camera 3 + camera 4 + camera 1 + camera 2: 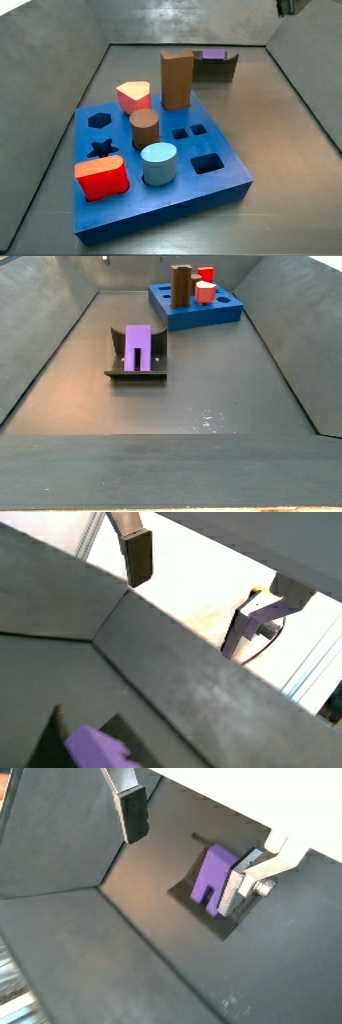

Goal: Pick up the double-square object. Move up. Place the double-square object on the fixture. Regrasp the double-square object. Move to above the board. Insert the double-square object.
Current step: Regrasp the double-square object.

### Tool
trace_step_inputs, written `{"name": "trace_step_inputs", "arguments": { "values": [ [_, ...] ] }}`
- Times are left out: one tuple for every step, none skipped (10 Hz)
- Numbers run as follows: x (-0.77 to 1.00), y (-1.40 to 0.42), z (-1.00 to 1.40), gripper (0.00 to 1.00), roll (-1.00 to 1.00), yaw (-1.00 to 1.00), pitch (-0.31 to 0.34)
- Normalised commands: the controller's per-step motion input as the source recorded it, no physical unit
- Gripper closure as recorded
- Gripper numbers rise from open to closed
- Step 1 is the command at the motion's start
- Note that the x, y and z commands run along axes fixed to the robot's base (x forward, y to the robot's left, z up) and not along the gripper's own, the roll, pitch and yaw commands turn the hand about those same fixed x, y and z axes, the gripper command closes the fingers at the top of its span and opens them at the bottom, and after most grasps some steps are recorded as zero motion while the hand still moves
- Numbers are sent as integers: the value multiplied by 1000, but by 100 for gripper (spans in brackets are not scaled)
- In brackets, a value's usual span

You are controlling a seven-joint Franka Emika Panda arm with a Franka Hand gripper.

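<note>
A: Purple block (138, 347) is lying in the fixture (135, 376), between its side walls. Both side views show it there, well apart from the blue board (221, 188).

B: And the tool (201, 840)? Neither side view shows it clearly.

A: The wrist views have it. Fingers (132, 815) spread wide, nothing between them, hanging above the fixture. One silver plate lines up near the block's edge in a wrist view; I can't tell if it touches.

B: So the regrasp looks to be next. Where's the risk?

A: If the tool comes down off-centre, a finger could land on top of the block or on a fixture wall rather than alongside. That would jam the descent or knock the block askew.

B: And a crooked grip carries through.

A: Right. The board has small square holes (189, 131) beside the tall brown block (175, 79) and the pegs. A tilted block would catch on the hole's rim instead of dropping in.

B: Crowded board, too.

A: Yes, the brown block stands close to those holes, so a wide approach could clip it.
</note>
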Motion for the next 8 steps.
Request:
{"name": "trace_step_inputs", "arguments": {
  "values": [
    [113,-54,-27,0,407,206,144],
    [100,-33,-8,0,203,220,93],
    [92,-36,-7,0,171,221,67],
    [84,-45,-16,0,148,212,30],
    [36,68,-1000,0,54,106,-51],
    [42,69,-1000,0,52,83,-66],
    [48,68,-1000,0,52,69,-85],
    [54,60,-1000,0,48,39,-104]
  ]
}}
